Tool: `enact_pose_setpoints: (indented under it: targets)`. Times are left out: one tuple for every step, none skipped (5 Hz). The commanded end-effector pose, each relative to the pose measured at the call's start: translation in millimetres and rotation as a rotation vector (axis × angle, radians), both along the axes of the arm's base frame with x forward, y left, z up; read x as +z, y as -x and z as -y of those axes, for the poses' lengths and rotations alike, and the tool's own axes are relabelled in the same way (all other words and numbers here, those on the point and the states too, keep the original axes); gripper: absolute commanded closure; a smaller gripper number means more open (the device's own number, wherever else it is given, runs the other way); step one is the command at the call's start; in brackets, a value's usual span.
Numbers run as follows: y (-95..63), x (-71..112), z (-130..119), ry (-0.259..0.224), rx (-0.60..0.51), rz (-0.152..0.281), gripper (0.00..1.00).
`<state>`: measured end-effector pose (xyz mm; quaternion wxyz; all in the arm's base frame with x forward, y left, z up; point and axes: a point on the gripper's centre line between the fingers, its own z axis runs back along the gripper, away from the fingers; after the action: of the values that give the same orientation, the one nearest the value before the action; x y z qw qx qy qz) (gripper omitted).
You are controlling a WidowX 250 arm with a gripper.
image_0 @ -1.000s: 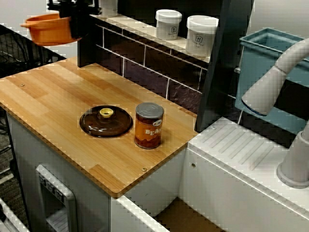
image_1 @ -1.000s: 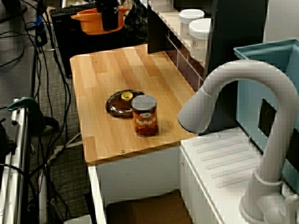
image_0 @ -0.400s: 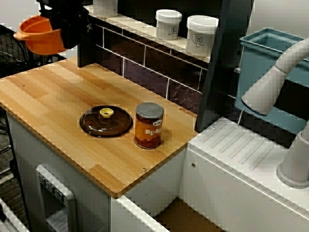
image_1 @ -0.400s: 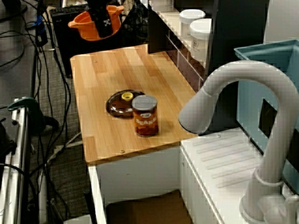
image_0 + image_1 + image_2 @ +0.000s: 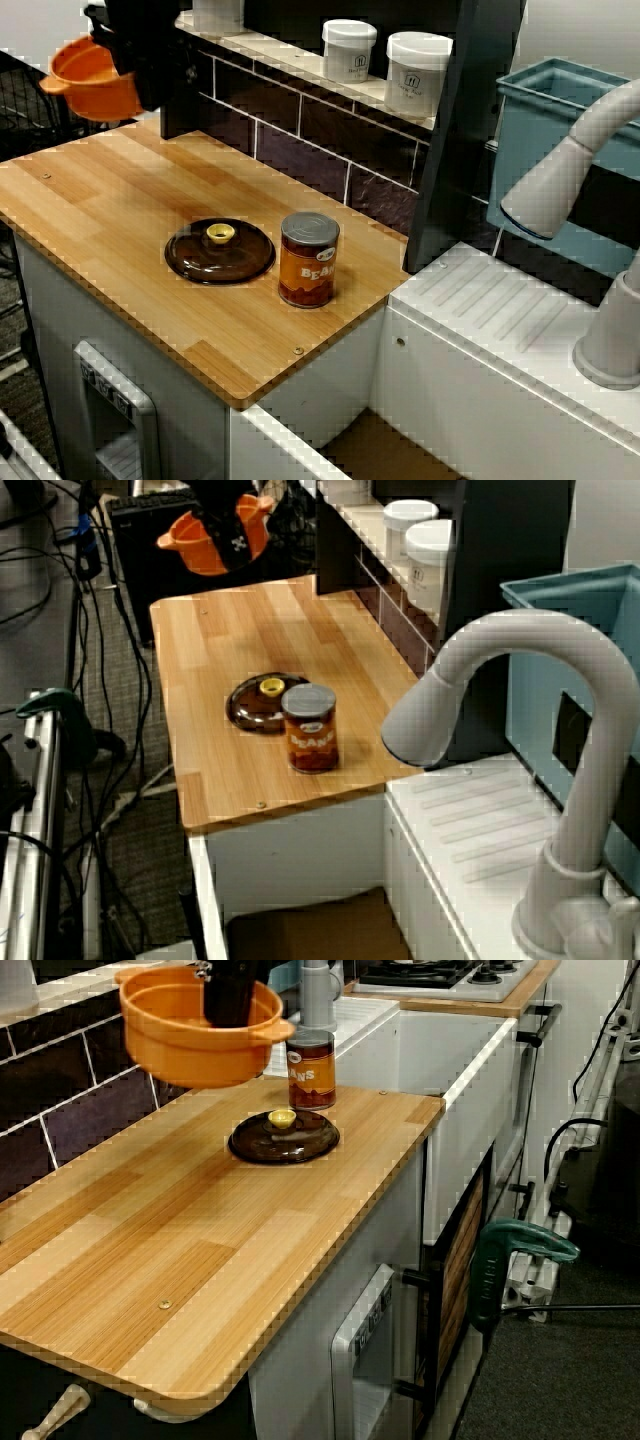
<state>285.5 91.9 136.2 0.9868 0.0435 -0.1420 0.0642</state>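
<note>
An orange pot [image 5: 88, 80] hangs tilted in the air above the far left corner of the wooden counter [image 5: 110, 200]. My black gripper [image 5: 135, 58] is shut on its rim. From the counter's end, the gripper [image 5: 230, 1005] reaches down inside the pot [image 5: 185, 1050]. In the view from above the faucet, the pot [image 5: 192, 548] sits just past the counter's back edge with the gripper [image 5: 236, 532] on it. A brown lid with a yellow knob [image 5: 220, 252] lies on the counter. A can of beans [image 5: 308, 260] stands upright right beside it.
Two white jars [image 5: 349, 50] [image 5: 417, 72] stand on the tiled ledge behind the counter. A dark upright post [image 5: 455, 130] separates the counter from the white sink unit [image 5: 500, 320], the grey faucet [image 5: 560, 170] and a teal bin [image 5: 545, 115]. Cables [image 5: 60, 610] cover the floor.
The gripper has dipped and turned a little with the orange pot, which hung level before and is now tilted. The lid and the can have not moved.
</note>
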Motion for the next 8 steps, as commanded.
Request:
enact_pose_setpoints:
  targets:
    - [-24.9,-23.4,-15.5,-0.078,0.019,-0.012,1.00]
    - [-26.1,-38.2,-24.0,-0.087,0.015,-0.049,1.00]
    - [-26.5,-42.3,-30.6,-0.080,0.014,-0.068,1.00]
    - [-26.9,-48.1,-36.6,-0.073,0.014,-0.104,1.00]
    - [-29.1,-63.3,-42.5,-0.076,0.014,-0.157,1.00]
    - [-27.1,-73.3,-43.5,-0.090,0.012,-0.180,1.00]
    - [-24.4,-82.5,-42.7,-0.104,0.010,-0.199,1.00]
    - [-24.0,-85.5,-41.5,-0.104,0.014,-0.219,0.00]
